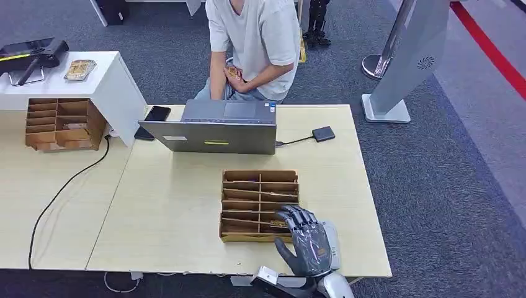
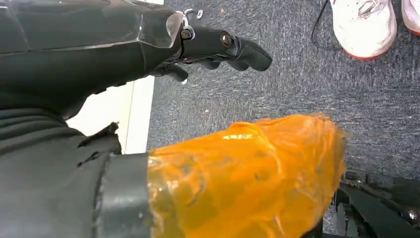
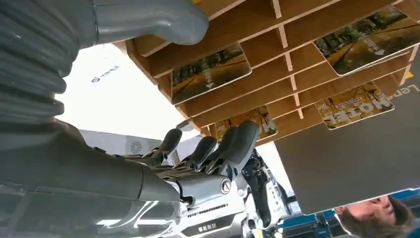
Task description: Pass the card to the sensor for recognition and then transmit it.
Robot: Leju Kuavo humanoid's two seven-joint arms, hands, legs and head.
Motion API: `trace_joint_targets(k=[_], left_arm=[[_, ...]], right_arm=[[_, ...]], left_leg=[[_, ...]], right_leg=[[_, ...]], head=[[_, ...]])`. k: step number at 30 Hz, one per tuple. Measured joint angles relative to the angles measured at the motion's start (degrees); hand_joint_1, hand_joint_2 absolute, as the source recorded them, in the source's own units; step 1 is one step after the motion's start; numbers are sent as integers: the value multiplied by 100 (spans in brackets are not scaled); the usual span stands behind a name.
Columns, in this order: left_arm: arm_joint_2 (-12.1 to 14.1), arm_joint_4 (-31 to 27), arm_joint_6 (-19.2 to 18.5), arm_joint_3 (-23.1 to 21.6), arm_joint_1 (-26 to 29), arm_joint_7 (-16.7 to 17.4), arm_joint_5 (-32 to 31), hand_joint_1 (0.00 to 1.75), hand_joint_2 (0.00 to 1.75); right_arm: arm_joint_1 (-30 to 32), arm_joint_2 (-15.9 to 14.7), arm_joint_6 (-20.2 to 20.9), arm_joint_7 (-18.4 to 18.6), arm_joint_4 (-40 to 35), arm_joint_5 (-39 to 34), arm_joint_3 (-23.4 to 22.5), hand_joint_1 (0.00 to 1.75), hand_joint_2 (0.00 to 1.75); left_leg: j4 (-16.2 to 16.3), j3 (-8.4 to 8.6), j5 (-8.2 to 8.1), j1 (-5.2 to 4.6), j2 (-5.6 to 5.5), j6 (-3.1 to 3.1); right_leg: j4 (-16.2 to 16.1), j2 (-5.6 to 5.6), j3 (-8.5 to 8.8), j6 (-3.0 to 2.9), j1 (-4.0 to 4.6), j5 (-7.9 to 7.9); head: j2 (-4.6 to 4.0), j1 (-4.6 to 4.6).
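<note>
A wooden card rack (image 1: 260,205) stands on the light table (image 1: 173,205), with picture cards in its slots (image 3: 210,72). My right hand (image 1: 305,241) hovers at the rack's near right corner, its fingers (image 3: 214,148) spread over the nearest slots and close to one card (image 3: 246,121). The thumb (image 3: 148,20) stands apart, and nothing is held. The small black sensor (image 1: 323,133) lies at the far right of the table, cabled to the laptop (image 1: 211,127). My left hand (image 2: 218,47) hangs beside the table over grey carpet, holding nothing.
A person (image 1: 254,43) sits behind the laptop. A phone (image 1: 157,113) lies left of the laptop. A second rack (image 1: 59,124) stands on the left table with a black cable (image 1: 68,180) trailing from there. Someone's white shoes (image 2: 364,22) stand on the carpet.
</note>
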Motion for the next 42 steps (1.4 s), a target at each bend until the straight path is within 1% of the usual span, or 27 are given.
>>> trace_joint_targets(k=[12,13,14,16,17,20,32,34,36,37,39,40,41,42], left_arm=[[0,0,-7,0,0,-2,-24,0,0],[0,0,-7,0,0,-2,-22,0,0],[0,0,-7,0,0,-4,-20,0,0],[0,0,-9,0,0,-4,-17,0,0],[0,0,-9,0,0,-4,-17,0,0],[0,0,-7,0,0,-4,-17,0,0],[0,0,-9,0,0,-7,-17,0,0],[0,0,-9,0,0,-7,-17,0,0],[0,0,-9,0,0,-7,-17,0,0],[0,0,-9,0,0,-7,-17,0,0],[0,0,-9,0,0,-7,-17,0,0],[0,0,-9,0,0,-7,-18,0,0],[0,0,-9,0,0,-9,-17,0,0],[0,0,-11,0,0,-9,-13,0,0]], right_arm=[[-88,44,0,13,177,-26,0,58,175],[-88,46,0,15,199,-26,0,61,175],[-90,46,0,20,218,-26,0,59,175],[-91,50,-2,33,243,-26,0,61,175],[-91,50,0,31,251,-26,0,58,175],[-91,52,0,33,280,-26,0,61,175],[-99,76,0,42,389,-28,-2,59,175],[-99,81,0,42,398,-28,-2,61,175],[-100,87,0,42,407,-28,-4,70,175],[-100,90,0,41,411,-28,-4,77,175],[-106,90,0,42,413,-28,-7,82,175],[-111,90,0,42,413,-28,-7,103,175],[-121,90,2,42,420,-28,-9,145,175],[-133,90,2,48,426,-28,-9,147,175]], left_leg=[[0,0,0,0,0,0],[0,0,0,0,0,0],[0,0,0,0,0,0],[0,0,0,0,0,0],[0,0,0,0,0,0],[0,0,0,0,0,0],[0,0,0,0,0,0],[0,0,0,0,0,0],[0,0,0,0,0,0],[0,0,0,0,0,0],[0,0,0,0,0,0],[0,1,0,0,0,0],[0,1,0,0,1,0],[0,1,0,0,1,0]], right_leg=[[0,0,0,0,0,0],[0,0,0,0,0,0],[0,0,0,0,0,0],[0,0,0,0,0,0],[0,0,0,0,0,0],[0,0,0,0,0,0],[0,0,0,0,0,0],[0,0,0,0,0,0],[0,0,0,0,0,0],[0,0,0,0,0,0],[0,0,0,0,0,0],[0,0,0,0,0,0],[0,0,0,0,0,0],[0,0,0,0,0,0]], head=[[0,-2],[0,0],[0,0],[0,0],[0,0],[0,0],[0,0],[0,0],[0,0],[0,0],[0,0],[0,0],[0,0],[0,0]])
